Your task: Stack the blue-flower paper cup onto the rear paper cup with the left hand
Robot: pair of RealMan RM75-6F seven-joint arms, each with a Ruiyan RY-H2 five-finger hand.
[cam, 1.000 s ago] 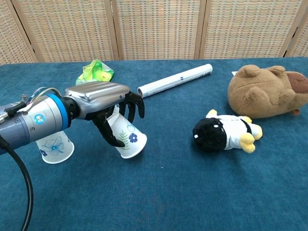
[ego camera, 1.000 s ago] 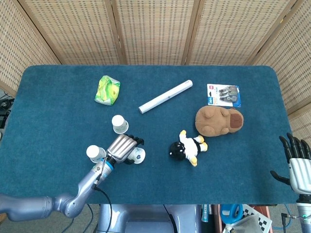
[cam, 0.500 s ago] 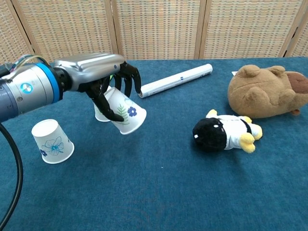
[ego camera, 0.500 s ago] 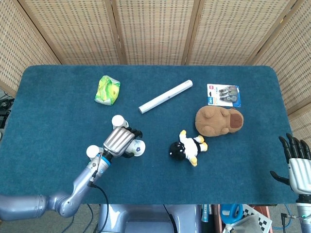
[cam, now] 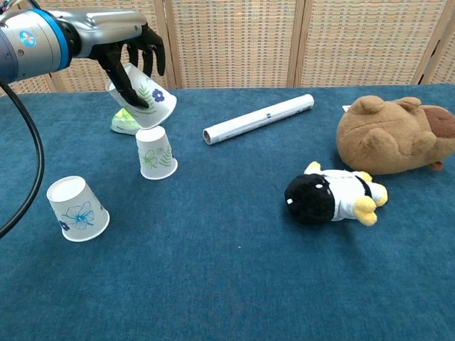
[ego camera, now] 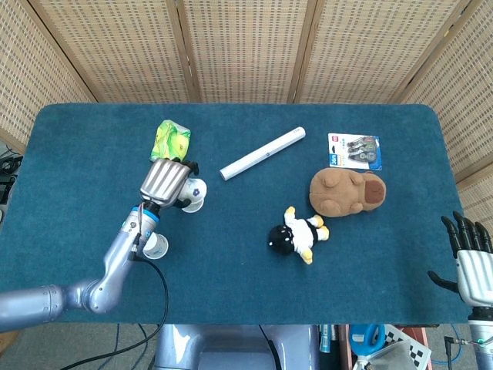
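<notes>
So on the far left of the blue counter (cam: 227, 284) there was a lone paper cup with a pale blue flower outline (cam: 77, 209), sitting upside down well in front of the other cups. Up above and a bit right of it, the left hand (cam: 121, 42) had the blue-flower paper cup (cam: 144, 96) wrapped in its dark fingers (cam: 153, 51), lifted clear off the counter and tilted, with its open end down toward the right. It hung right over the rear paper cup (cam: 155, 153), which stood upside down with green leaves printed on it; the two seemed to be touching in the chest view. A crumpled green and yellow packet (ego camera: 170, 142) lay just behind the hand. Further right was a white tube (cam: 259, 118) lying at an angle, then a black and white plush penguin (cam: 332, 197) on its side, a brown plush bear (cam: 394, 135) near it, and a small blister pack (ego camera: 354, 150) behind that. Way off at the right edge the right hand (ego camera: 468, 258) was holding nothing, fingers spread apart, off the counter.
</notes>
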